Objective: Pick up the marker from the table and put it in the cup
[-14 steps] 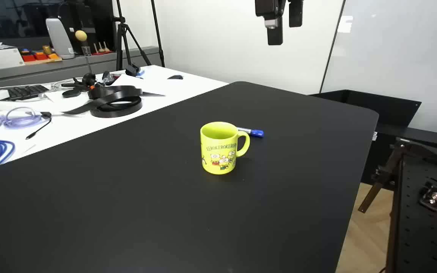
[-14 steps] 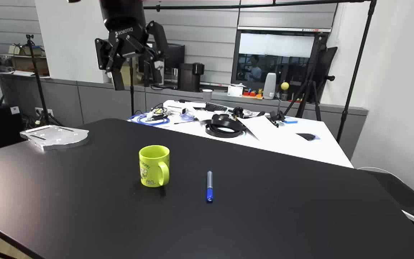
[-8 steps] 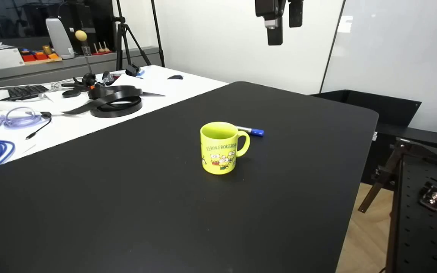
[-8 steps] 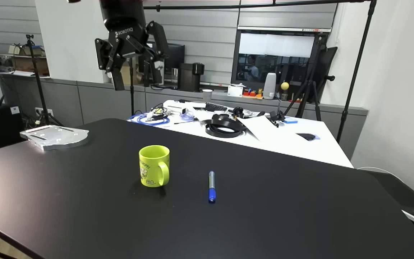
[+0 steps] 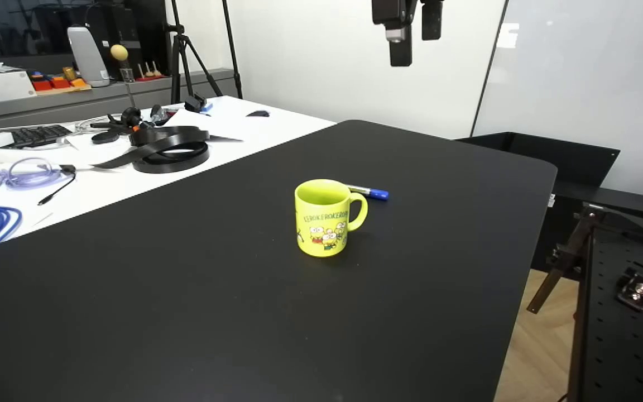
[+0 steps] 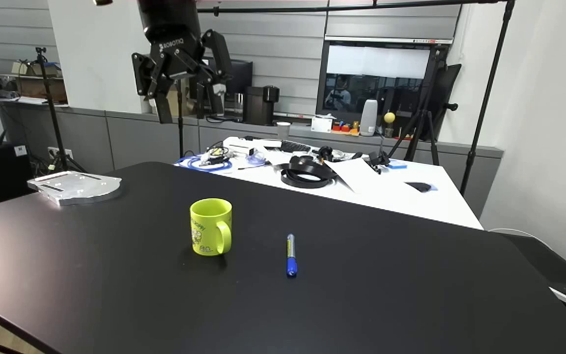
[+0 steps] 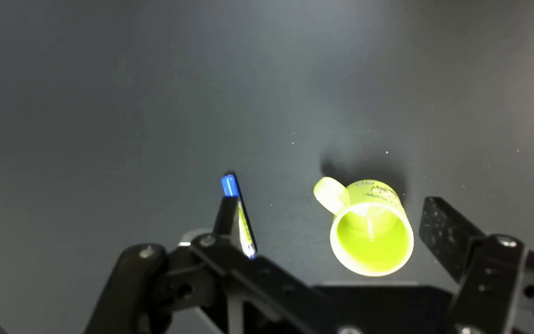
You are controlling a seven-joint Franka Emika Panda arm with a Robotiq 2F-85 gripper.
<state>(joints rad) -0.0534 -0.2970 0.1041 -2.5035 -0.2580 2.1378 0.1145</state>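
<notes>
Though nr cup on tbl, marker well below claw, w/ jaws wide apart.

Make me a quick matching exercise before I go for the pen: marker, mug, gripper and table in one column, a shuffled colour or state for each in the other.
Things
1. marker
2. mug
3. gripper
4. table

Colour or state
A. open, up in the air
B. broad, flat and black
C. lying on its side
D. upright, yellow-green

Pairs: 1-C, 2-D, 3-A, 4-B
</notes>
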